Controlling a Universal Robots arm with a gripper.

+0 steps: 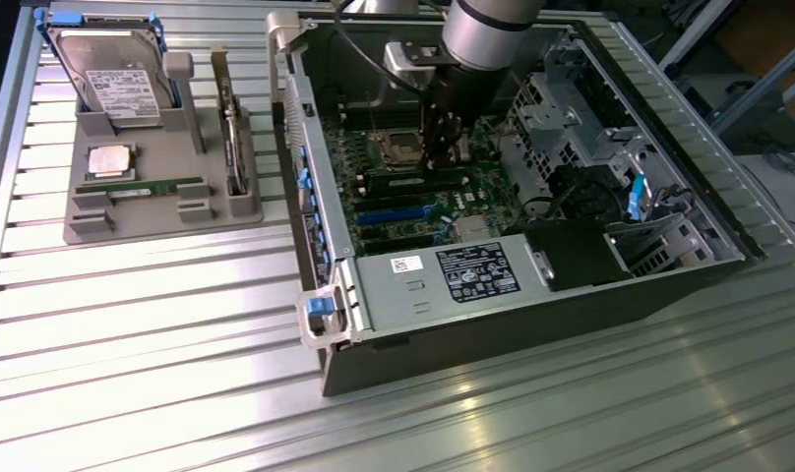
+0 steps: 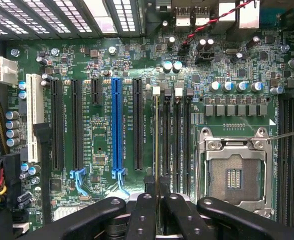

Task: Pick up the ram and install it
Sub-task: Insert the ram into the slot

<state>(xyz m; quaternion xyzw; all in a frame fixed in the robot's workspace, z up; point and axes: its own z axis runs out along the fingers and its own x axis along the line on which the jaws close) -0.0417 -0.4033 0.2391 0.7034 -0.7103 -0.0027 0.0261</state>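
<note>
Ribbed metal tabletop carries the open computer case (image 1: 503, 246), inside which the gripper (image 2: 157, 205) pinches the ram (image 2: 157, 145) edge-on by its thin, rigid, probably fragile board, directly above a memory slot (image 2: 166, 135) beside the processor socket (image 2: 233, 172).

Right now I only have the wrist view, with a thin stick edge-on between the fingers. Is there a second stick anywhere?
Observer: Yes. A twin stick stands on edge on the grey tray, at the exterior view's left, outside the computer case.
Operator: What else is on that tray?
Observer: A hard drive in its holder, and a silver processor chip between it and the twin stick.
Operator: And the arm?
Observer: It reaches down into the open case. The gripper, shut on the ram, is over the motherboard beside the processor socket.
</note>
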